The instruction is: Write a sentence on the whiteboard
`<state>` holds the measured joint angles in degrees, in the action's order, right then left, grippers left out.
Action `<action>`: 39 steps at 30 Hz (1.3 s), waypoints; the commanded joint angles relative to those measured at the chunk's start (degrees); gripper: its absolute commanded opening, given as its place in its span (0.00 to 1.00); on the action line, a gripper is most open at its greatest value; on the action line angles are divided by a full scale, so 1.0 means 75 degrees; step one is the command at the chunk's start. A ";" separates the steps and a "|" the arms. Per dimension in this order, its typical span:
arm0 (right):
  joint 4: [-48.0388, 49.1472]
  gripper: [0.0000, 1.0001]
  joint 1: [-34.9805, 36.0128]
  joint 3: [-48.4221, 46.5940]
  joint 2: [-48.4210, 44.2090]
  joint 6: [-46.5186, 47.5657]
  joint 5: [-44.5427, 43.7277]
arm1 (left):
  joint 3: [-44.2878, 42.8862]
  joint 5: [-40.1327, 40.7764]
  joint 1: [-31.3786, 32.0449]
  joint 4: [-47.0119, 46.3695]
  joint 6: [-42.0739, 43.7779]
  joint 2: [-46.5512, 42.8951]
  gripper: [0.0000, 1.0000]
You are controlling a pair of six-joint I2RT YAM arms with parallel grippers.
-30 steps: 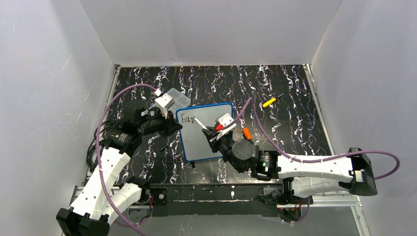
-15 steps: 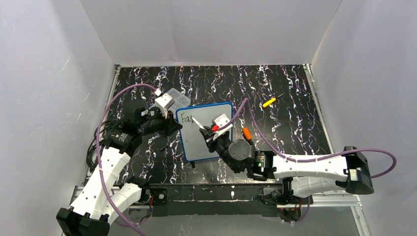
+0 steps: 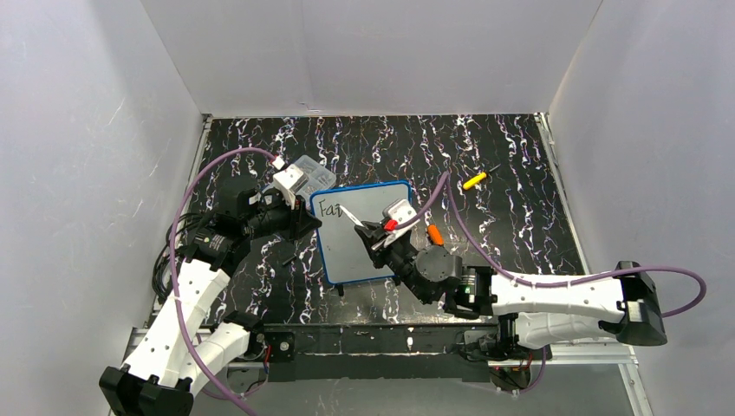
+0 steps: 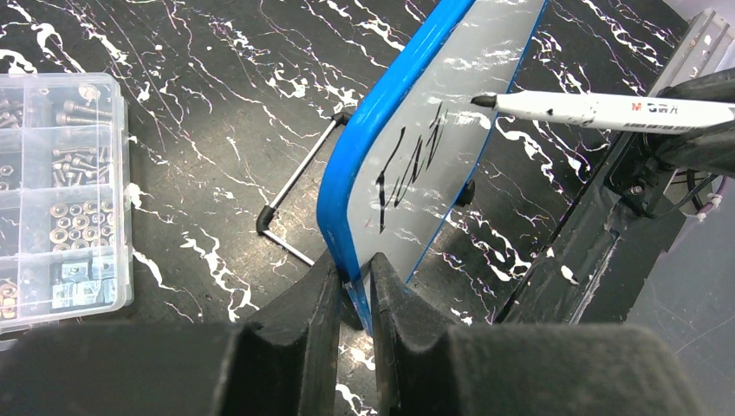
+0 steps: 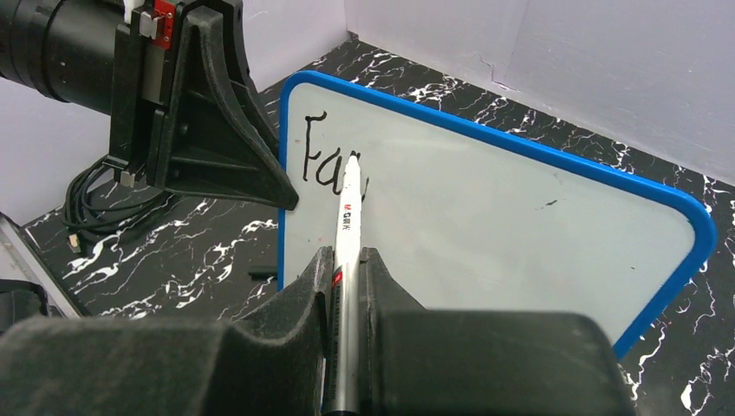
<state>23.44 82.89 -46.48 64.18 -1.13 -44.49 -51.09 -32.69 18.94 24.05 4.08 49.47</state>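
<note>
The whiteboard (image 3: 368, 230), white with a blue frame, stands tilted on the dark marbled table; it also shows in the left wrist view (image 4: 451, 139) and the right wrist view (image 5: 520, 217). The sentence (image 5: 328, 165) is only a few black letters, "Fa" and a partial stroke, at the board's top left. My left gripper (image 4: 354, 282) is shut on the board's blue left edge. My right gripper (image 5: 347, 260) is shut on a white marker (image 5: 348, 217); its tip (image 4: 478, 100) is at the board next to the last letter.
A clear compartment box (image 3: 299, 173) of screws and nuts (image 4: 61, 191) sits behind the left gripper. A yellow-handled tool (image 3: 474, 180) lies at the back right. An orange object (image 3: 435, 234) lies right of the board. A black-footed wire stand (image 4: 295, 186) shows behind the board.
My right gripper with the marker has shifted slightly over the board near the last letter, left and then back right. The left gripper and the board have stayed put.
</note>
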 commanded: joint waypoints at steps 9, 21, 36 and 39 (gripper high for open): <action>-0.0036 0.01 -0.0026 0.0051 -0.0098 -0.0130 -0.0268 | 0.0168 -0.0058 0.0076 0.0379 0.0206 0.0095 0.00; -0.0190 0.01 -0.0025 -0.0072 0.0173 -0.0119 -0.0617 | 0.0173 -0.0052 0.0078 0.0379 0.0191 0.0118 0.00; -0.0278 0.01 -0.0025 0.0115 -0.0249 -0.0261 -0.1393 | 0.0179 -0.0068 0.0083 0.0379 0.0202 0.0096 0.00; -0.0278 0.01 -0.0025 0.0105 -0.0261 -0.0235 -0.1293 | 0.0179 -0.0070 0.0077 0.0376 0.0186 0.0095 0.00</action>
<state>20.64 83.05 -45.95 63.31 -2.85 -50.92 -51.09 -32.58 18.94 23.81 4.08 49.78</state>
